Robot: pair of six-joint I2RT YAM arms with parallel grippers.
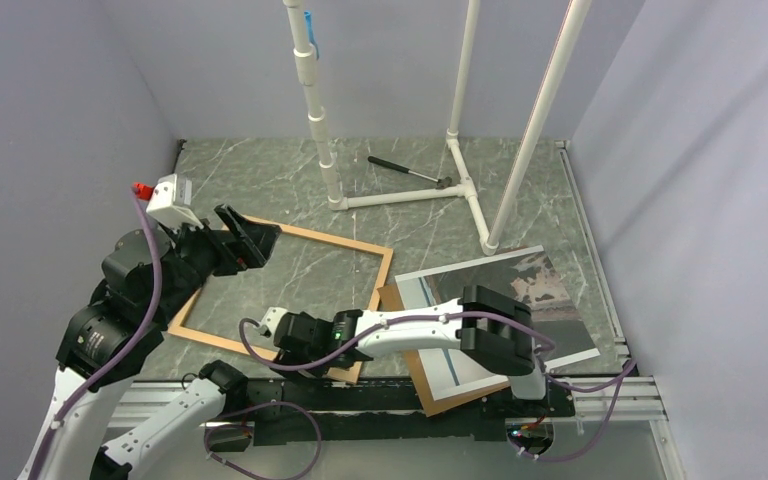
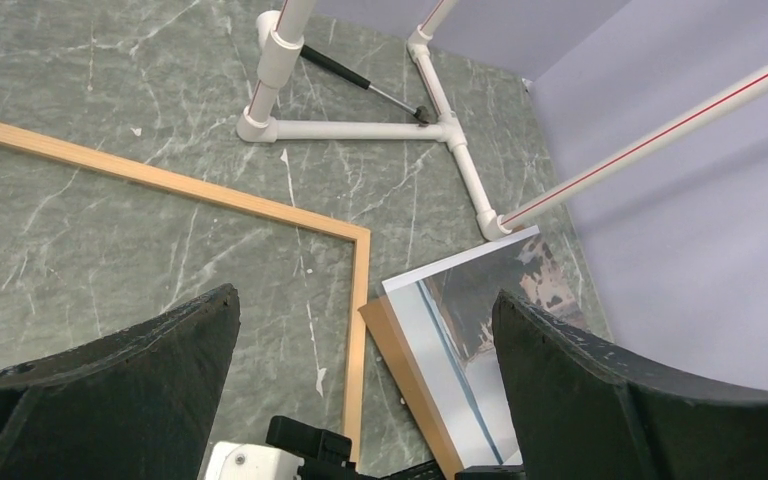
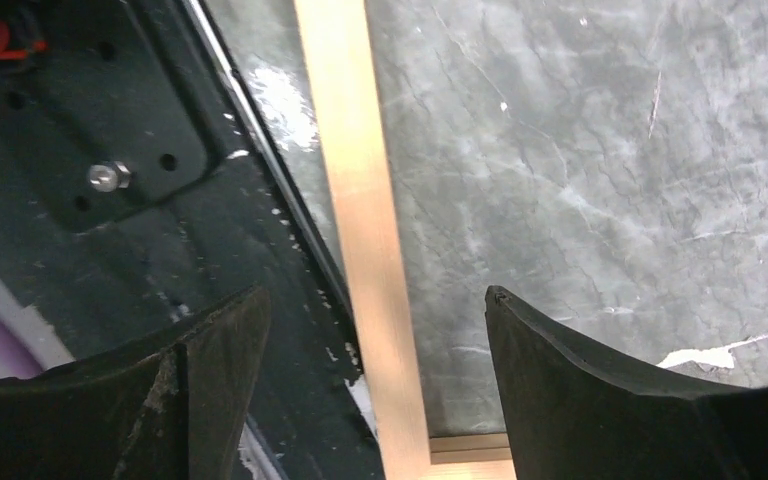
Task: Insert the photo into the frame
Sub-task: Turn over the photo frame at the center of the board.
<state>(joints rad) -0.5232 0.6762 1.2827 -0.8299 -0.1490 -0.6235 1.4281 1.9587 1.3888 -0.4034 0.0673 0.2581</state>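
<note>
The frame [image 1: 332, 240] lay flat on the marble-look table [image 1: 260, 180], left of centre. Its right strip met the corner of a brown backing board [image 1: 425, 378], and the photo [image 1: 558, 305] rested face up on that board, over toward the right wall.

The right gripper [image 3: 375, 290] hung low over the frame's near strip with its fingers spread wide and nothing between them. That strip ran just beside the black rail at the table's edge. The left gripper [image 2: 365, 295] hovered higher, near the frame's far left corner, also wide apart and empty.

The photo looked thin, glossy and floppy (the sort that slides sooner than it lifts). I'd guess a pinch on the white border at a corner or free edge would serve best, keeping off the image. Whether any edge overhung the board I couldn't tell.

Room was tight on that side: the foot of the white pipe stand [image 1: 400, 197] sat just beyond the photo's far corner, with the wall close by. The open table inside the frame gave the clearest way in
</note>
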